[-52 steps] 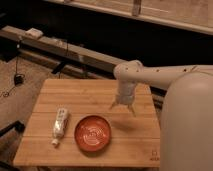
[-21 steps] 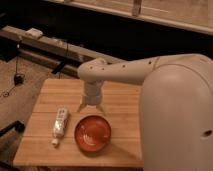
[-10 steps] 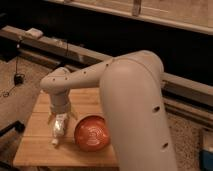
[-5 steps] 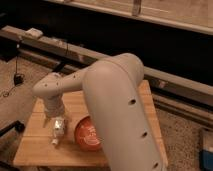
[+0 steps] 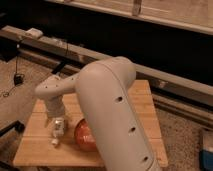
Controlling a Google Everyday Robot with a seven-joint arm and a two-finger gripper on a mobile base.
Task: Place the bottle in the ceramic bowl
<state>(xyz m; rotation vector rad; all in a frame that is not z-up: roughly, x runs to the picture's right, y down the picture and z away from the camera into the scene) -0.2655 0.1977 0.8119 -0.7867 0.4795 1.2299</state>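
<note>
Camera view: the gripper point(image 5: 55, 119) has been swung over from the right side of the tabletop point(image 5: 34, 151) and lowered onto the bottle point(image 5: 57, 131) near the left edge. It has not been gripped. The bottle appears unlifted, with the ceramic bowl point(image 5: 83, 138) just beside it to the right.

A light wooden table point(image 5: 35, 146) stands on speckled floor point(image 5: 186, 136). Beyond it a long dark rail point(image 5: 75, 50) runs left to right, with a small white box point(image 5: 34, 33) on its far left end. A blue object point(image 5: 208, 151) sits at the near right edge. The gripper point(image 5: 56, 125) hangs low over the table's left part.
</note>
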